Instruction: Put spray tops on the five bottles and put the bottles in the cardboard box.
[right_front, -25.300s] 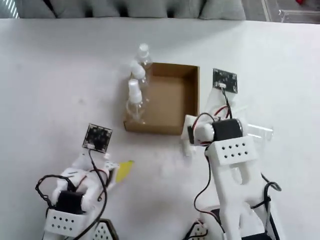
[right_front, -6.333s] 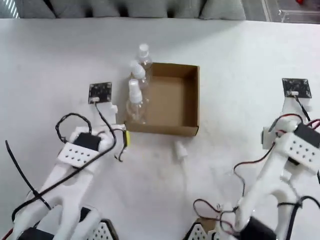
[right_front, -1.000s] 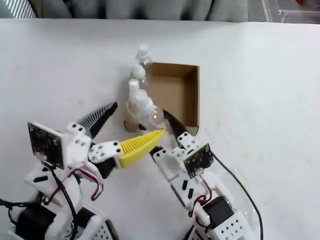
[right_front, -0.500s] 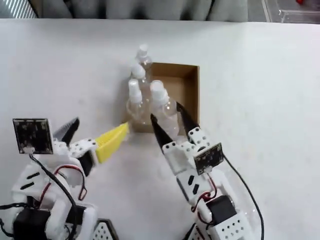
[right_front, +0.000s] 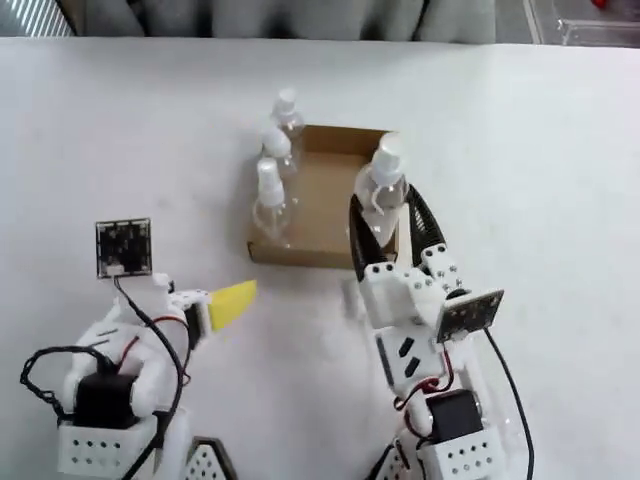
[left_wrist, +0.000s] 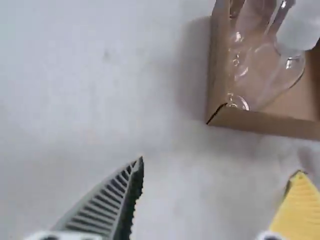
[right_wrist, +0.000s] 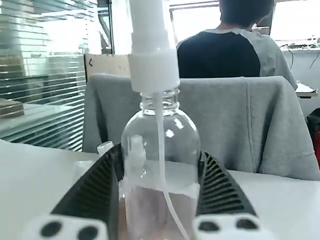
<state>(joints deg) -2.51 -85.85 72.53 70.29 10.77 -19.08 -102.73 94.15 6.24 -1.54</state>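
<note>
Up front, the left gripper (left_wrist: 216, 175) is held low over the table (right_front: 120, 120), jaws spread wide with nothing in them (box corner just ahead). Further out, a clear spray-topped bottle (right_front: 383, 180) is clamped upright in the right gripper (right_front: 383, 205) over the right side of the cardboard box (right_front: 300, 252). Three more capped bottles (right_front: 270, 190) are lined up along its left wall.

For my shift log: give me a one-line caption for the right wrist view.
Right gripper clamped on an upright clear bottle fitted with a white spray top.
</note>
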